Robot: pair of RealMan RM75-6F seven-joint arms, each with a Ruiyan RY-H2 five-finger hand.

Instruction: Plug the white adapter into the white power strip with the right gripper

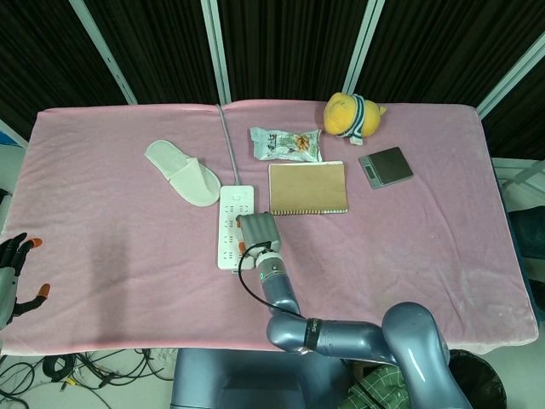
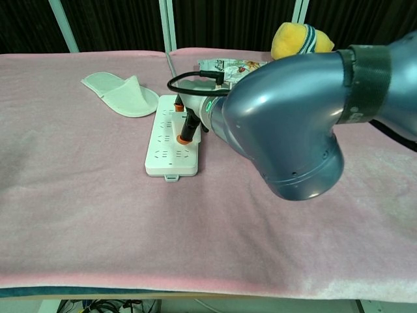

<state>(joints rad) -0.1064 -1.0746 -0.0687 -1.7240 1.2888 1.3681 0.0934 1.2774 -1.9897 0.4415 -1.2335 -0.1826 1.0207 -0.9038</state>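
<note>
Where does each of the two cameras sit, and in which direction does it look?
Head view: high above the near edge, looking steeply down on the pink table; shows the right hand over the white power strip, and the left hand at the left edge.
Chest view: low at the near edge, looking forward across the table; the right arm fills its upper right part.
Shared: power strip, white slipper, yellow plush toy.
</note>
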